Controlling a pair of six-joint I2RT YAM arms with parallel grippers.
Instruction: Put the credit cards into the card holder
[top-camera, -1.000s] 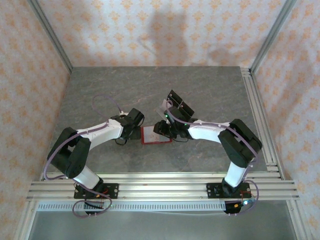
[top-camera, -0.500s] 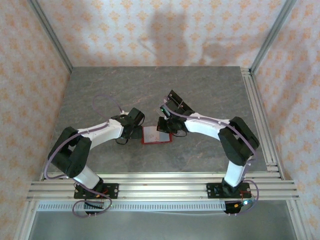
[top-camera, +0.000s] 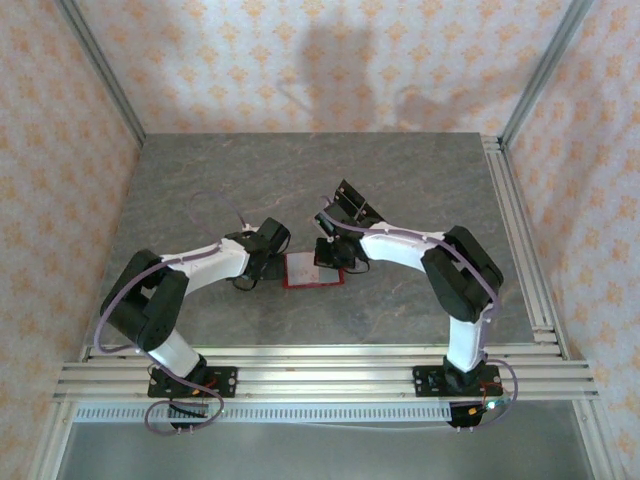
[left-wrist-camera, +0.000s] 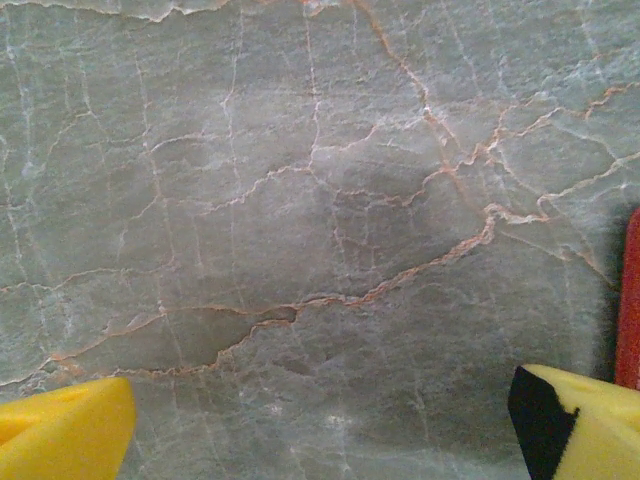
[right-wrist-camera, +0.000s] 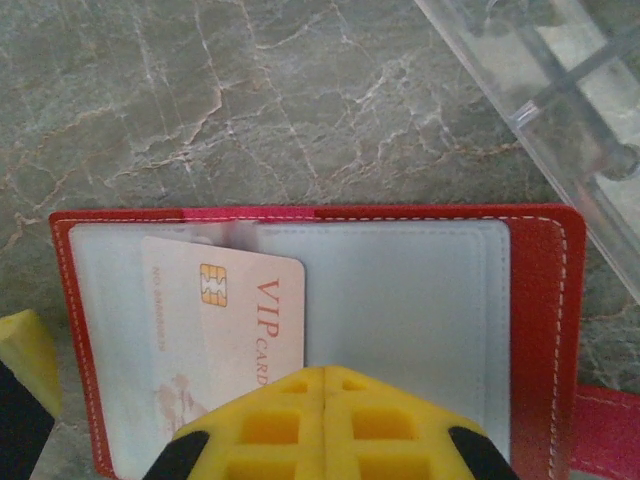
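My right gripper (right-wrist-camera: 322, 385), shut on nothing I can see, hovers over the near end of the card (right-wrist-camera: 225, 310), which lies lengthwise ahead of it on one pale panel of the open wallet (right-wrist-camera: 540, 300), while my left gripper (left-wrist-camera: 320, 430) hangs wide open beside its edge.

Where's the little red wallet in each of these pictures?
Top external: the red wallet lies just below the picture's centre.
Left wrist: its edge is a thin red strip at the right border.
Right wrist: it lies open across the lower half, a credit card in its left pocket.
Shared landmark: the grey veined table.
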